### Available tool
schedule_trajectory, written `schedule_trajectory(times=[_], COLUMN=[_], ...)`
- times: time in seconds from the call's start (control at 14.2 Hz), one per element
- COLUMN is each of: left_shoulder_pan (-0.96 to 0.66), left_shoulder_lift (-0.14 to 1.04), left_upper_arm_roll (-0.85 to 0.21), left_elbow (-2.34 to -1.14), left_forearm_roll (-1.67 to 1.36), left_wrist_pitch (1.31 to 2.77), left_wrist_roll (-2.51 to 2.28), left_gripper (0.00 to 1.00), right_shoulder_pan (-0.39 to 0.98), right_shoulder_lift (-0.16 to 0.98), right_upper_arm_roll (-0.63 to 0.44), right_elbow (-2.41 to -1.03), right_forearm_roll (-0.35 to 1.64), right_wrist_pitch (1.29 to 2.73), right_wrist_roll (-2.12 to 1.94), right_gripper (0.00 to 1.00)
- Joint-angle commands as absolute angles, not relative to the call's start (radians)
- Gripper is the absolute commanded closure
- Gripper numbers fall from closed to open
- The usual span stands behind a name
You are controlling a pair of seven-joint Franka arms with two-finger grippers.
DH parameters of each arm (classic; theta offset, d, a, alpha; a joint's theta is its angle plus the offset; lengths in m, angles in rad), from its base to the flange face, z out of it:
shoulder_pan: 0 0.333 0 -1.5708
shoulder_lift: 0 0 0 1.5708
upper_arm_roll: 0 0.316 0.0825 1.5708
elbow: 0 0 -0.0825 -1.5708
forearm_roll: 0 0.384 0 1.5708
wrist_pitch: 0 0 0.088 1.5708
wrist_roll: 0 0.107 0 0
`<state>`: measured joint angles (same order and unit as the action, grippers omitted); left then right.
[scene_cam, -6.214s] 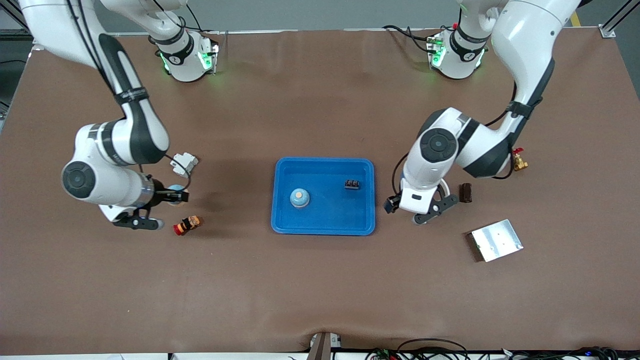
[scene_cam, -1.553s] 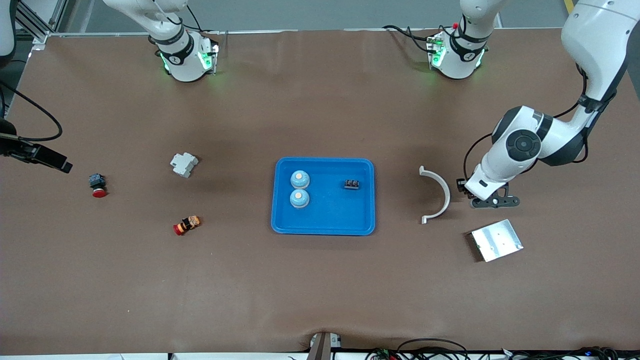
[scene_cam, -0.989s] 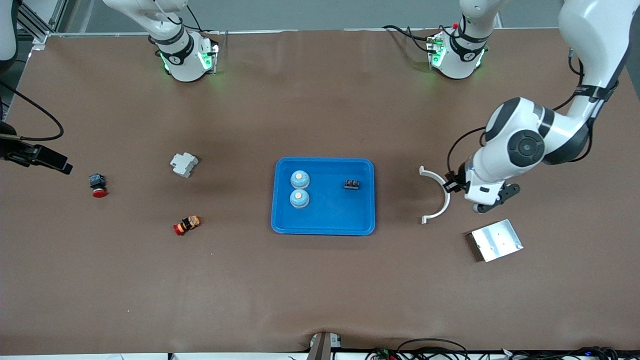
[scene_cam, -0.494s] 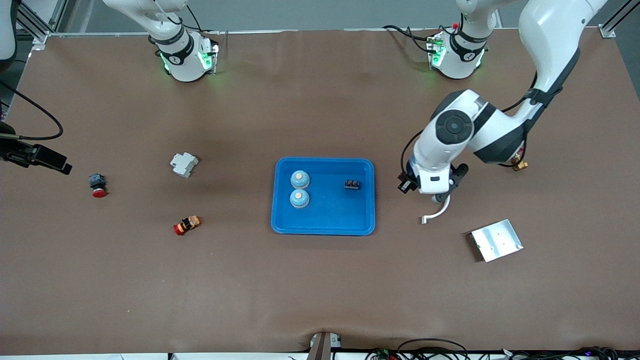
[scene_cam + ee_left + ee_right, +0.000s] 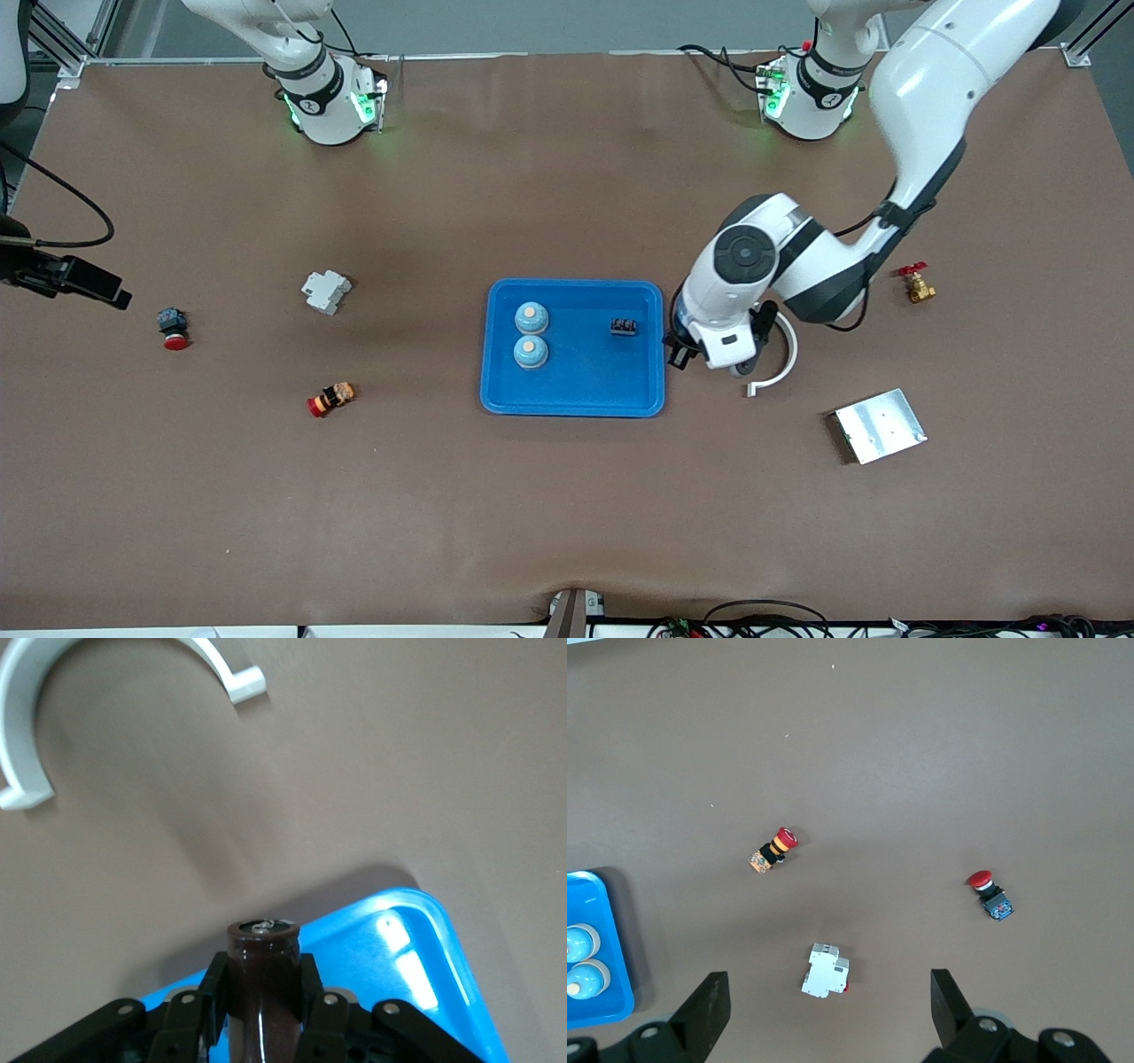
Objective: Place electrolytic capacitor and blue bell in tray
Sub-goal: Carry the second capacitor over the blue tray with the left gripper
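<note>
The blue tray point(image 5: 574, 409) lies mid-table with two blue bells point(image 5: 531, 316) point(image 5: 531, 352) and a small black part point(image 5: 625, 327) in it. My left gripper point(image 5: 262, 979) is shut on the electrolytic capacitor point(image 5: 262, 948), a dark brown cylinder with a metal top. It hangs over the tray's rim point(image 5: 390, 983) at the left arm's end. My right gripper point(image 5: 830, 992) is open and empty, high above the right arm's end of the table. From there the tray point(image 5: 602, 904) and both bells show at the picture's edge.
A white plastic arc point(image 5: 781, 354) lies beside the tray under the left arm. A silver plate point(image 5: 880, 426) and a brass valve point(image 5: 915, 284) lie toward the left arm's end. A white breaker point(image 5: 325, 291), an orange-red button point(image 5: 330, 399) and a red mushroom button point(image 5: 173, 326) lie toward the right arm's end.
The left arm has swung from beside the white arc across to the tray's edge, carrying the capacitor. The right arm has moved up and aside.
</note>
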<state>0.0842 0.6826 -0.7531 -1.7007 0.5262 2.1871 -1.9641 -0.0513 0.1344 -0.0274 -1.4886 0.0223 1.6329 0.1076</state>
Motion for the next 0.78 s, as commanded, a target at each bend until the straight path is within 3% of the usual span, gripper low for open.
schedule_trajectory(times=[0.0, 0.71], left_shoulder_pan=[-0.046, -0.245], left_shoulder_lift=[0.747, 0.877], left_upper_arm_roll=[-0.666, -0.500], left_elbow=[-1.591, -1.376], left_forearm_roll=[0.535, 0.532], left_wrist_pitch=[2.174, 2.177], left_wrist_roll=[-2.038, -2.272], left_gripper=[1.00, 1.00], right_shoulder_pan=[-0.049, -0.048], right_shoulder_lift=[0.118, 0.120], right_upper_arm_roll=[-0.031, -0.032], right_elbow=[-1.497, -1.497], right_forearm_roll=[0.038, 0.049], right_wrist_pitch=[1.628, 1.631], right_wrist_roll=[0.097, 0.097], right_gripper=[0.00, 0.00])
